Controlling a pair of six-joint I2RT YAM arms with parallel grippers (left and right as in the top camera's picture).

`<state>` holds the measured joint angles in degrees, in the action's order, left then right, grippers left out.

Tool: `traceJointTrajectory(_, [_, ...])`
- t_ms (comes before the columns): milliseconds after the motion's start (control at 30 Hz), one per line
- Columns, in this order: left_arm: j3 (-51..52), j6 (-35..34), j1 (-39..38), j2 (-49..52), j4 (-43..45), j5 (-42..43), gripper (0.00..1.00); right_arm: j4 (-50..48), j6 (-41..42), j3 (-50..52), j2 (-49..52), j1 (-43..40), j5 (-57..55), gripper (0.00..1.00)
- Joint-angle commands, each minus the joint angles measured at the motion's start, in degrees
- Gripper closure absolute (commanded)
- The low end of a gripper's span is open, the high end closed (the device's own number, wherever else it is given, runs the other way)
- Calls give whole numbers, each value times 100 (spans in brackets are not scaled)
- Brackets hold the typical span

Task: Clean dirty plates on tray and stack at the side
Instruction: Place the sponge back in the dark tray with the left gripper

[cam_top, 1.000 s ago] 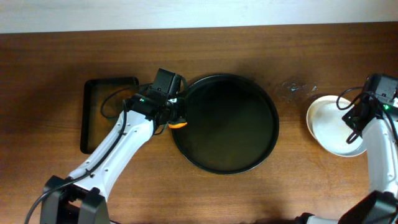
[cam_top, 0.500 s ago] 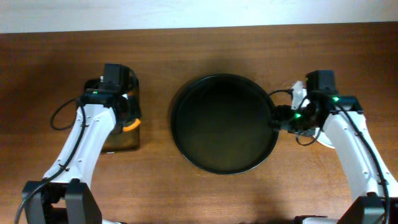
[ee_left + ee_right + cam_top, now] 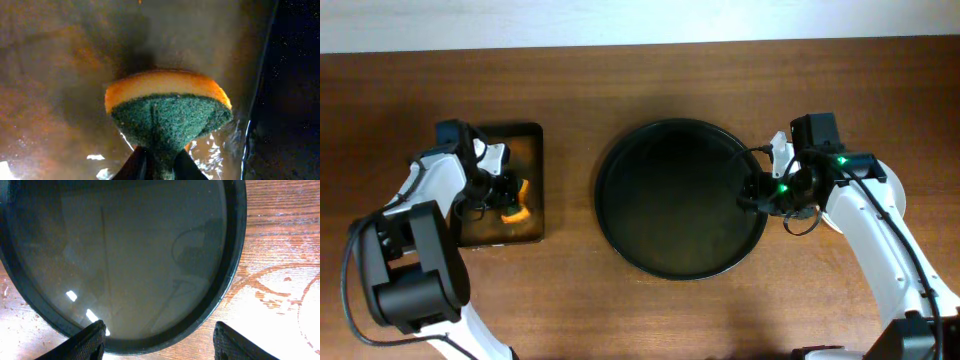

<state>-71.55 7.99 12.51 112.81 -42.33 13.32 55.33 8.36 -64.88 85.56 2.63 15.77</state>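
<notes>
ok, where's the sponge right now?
Overhead view, table's left: the sponge is pinched in the left gripper over the small rectangular tray, left of the round black tray.

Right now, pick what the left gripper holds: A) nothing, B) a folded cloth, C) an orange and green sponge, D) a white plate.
C: the left wrist view shows the left gripper pinching a sponge, orange foam backed with green scourer, over the small brown tray.
</notes>
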Motion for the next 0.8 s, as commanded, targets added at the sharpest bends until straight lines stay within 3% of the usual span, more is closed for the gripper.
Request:
traceJointTrajectory(0, [44, 68, 42, 271, -13, -428, 85, 15, -63, -66, 2, 42, 11, 30])
traceJointTrajectory(100, [-107, 70, 39, -525, -26, -59, 86, 26, -63, -66, 2, 42, 9, 30])
traceJointTrajectory(133, [-111, 70, 35, -903, -17, -68, 79, 26, -63, -66, 2, 42, 9, 31])
traceJointTrajectory(233, [-111, 68, 35, -1449, 20, -221, 29, 22, -63, -66, 2, 42, 9, 29])
traceJointTrajectory(300, [-111, -120, 35, -1482, -103, -216, 20, 44, -63, -66, 2, 42, 11, 22])
traceJointTrajectory(367, [-111, -149, -120, -1801, -190, -199, 16, -13, -63, -66, 2, 42, 15, 4])
traceJointTrajectory(433, [-111, -151, -461, -2105, -330, -225, 16, -262, -68, -66, 2, 42, 9, 3])
traceJointTrajectory(467, [-111, -151, -686, -2149, -503, -254, 1, -448, -68, -66, 2, 42, 11, 0])
traceJointTrajectory(567, [-107, -1067, -866, -2146, -2059, -258, 0, 310, -236, -66, 0, 42, -160, 1])
traceJointTrajectory(633, [-61, -1097, -866, -2197, -2846, -262, 0, 693, -195, -66, -103, 42, -461, 1])
traceJointTrajectory(700, [205, -966, -868, -2549, -2896, -258, 1, 796, -118, -26, -518, 42, -612, 1])
traceJointTrajectory(767, [844, -925, -866, -3602, -2533, -262, 1, 669, 114, 306, -1416, 42, -1001, 1])
